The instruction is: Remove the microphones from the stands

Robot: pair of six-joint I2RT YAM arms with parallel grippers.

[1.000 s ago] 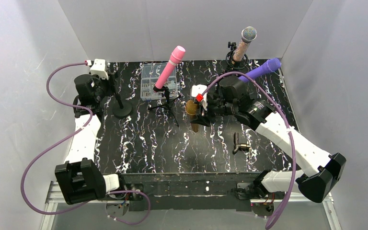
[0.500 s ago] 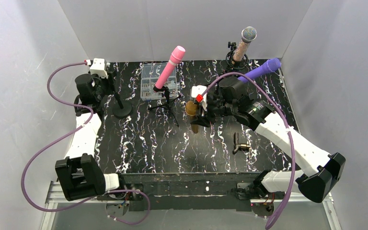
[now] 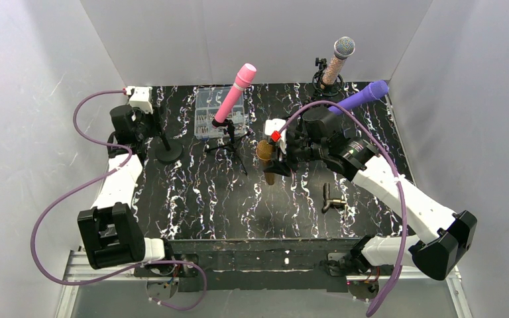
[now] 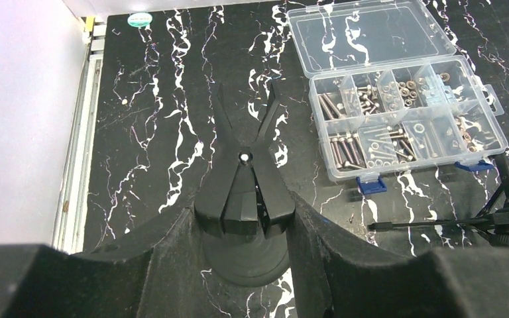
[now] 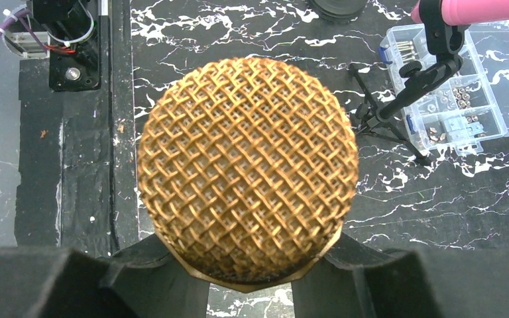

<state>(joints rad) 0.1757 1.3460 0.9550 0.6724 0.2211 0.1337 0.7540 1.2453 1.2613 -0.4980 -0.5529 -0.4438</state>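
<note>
Well left of the pink cylindrical microphone [image 3: 234,93] on its black tripod, the left gripper [image 4: 242,209] has its fingers pressed against both sides of the empty clip on a black round-based stand [image 3: 168,154]. Just right of that pink microphone, the right gripper [image 5: 248,265] is clamped around a gold mesh-headed microphone [image 5: 248,165], apart from every stand.

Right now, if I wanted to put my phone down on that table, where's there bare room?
The widest bare patch of table lies at the near middle, between the tripod stand, the left arm and the small black clip. The back is crowded: screw box, pink microphone, purple microphone, and the right gripper holding the gold microphone.
</note>
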